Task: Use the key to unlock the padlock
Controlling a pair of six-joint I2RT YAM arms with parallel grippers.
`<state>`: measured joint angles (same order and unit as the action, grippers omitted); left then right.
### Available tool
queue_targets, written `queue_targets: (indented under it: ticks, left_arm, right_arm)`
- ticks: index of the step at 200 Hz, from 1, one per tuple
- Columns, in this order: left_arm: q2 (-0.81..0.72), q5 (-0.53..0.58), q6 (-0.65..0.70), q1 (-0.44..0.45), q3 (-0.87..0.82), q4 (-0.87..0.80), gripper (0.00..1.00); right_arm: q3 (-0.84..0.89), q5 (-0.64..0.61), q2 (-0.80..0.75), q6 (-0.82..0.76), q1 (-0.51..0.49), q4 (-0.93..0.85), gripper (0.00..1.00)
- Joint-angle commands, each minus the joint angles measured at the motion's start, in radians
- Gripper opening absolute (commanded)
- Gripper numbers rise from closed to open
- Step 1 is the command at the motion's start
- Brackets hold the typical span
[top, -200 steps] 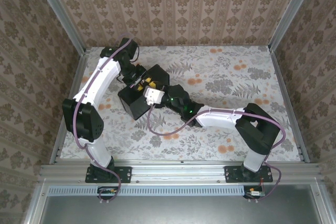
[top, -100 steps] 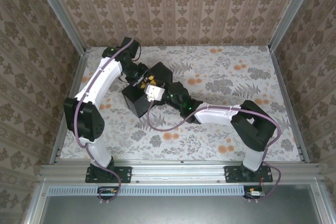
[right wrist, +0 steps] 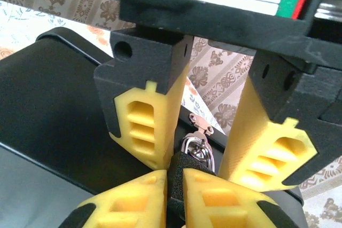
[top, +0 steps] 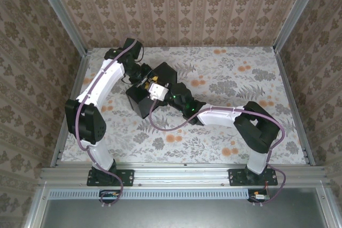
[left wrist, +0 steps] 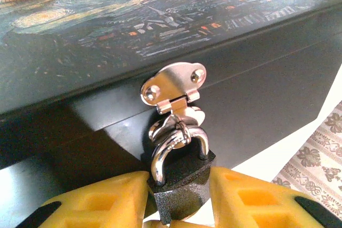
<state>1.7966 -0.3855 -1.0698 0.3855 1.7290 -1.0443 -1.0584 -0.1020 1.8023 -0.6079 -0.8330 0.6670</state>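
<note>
Grip on the left looks sound: my left fingers (left wrist: 101, 204) are clamped on the padlock (left wrist: 181, 185), one yellow pad against each side of its dark, grainy body. It hangs by its shackle (left wrist: 176, 145) from the hasp (left wrist: 173, 86) on the front of the box (left wrist: 256, 84), which sits left of the middle of the counter (top: 230, 78). Both legs of the shackle look seated in the body, so the unlocking is not yet done.

To the right, my right fingers (right wrist: 133, 201) come at the padlock from its underside. They are drawn almost together, and the dark sliver between them is the padlock's body.

Judging from that, the step in hand is seating and turning the key. To do it well, I would hold the left clamp firm so the padlock cannot swing on the hasp. I would line the key up with the long axis of the body and push straight in without levering. Only then would I roll the right wrist. If the body twists with the turn, the left grip needs tightening, not the turn forcing.

Hard to make out: the keyhole is hidden beneath the body. The key itself cannot be made out, so I cannot say whether it is in the slot.
</note>
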Motion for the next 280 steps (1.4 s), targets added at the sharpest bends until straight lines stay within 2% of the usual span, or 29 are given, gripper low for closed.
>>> queue_targets:
  ticks: [1,16,36,58,86,149,235,280]
  left_arm:
    - [0.064,0.022,-0.002,0.016,-0.047,-0.057,0.37]
    - [0.066,0.022,-0.001,0.016,-0.046,-0.057,0.37]
    - [0.066,0.023,-0.002,0.015,-0.049,-0.053,0.37]
    - [0.07,0.022,-0.004,0.014,-0.048,-0.049,0.37]
    - [0.072,0.023,0.004,0.013,-0.042,-0.054,0.37]
    - [0.072,0.023,0.001,0.014,-0.034,-0.057,0.37]
    - [0.063,0.02,0.006,0.014,-0.05,-0.056,0.37]
    - [0.061,0.014,0.007,0.015,-0.062,-0.048,0.37]
  right_arm:
    - [0.022,-0.03,-0.004,0.075,0.008,0.007,0.13]
    - [0.035,-0.026,-0.023,0.101,0.015,-0.001,0.15]
    - [0.07,-0.012,-0.074,0.111,0.023,-0.008,0.29]
    - [0.109,0.064,-0.158,0.107,0.036,-0.092,0.35]
    - [0.127,0.087,-0.207,0.065,0.055,-0.172,0.35]
    - [0.082,0.111,-0.12,-0.023,0.075,-0.119,0.34]
    - [0.033,0.068,-0.056,-0.032,0.082,-0.05,0.34]
    - [-0.004,0.061,-0.023,-0.037,0.086,-0.055,0.28]
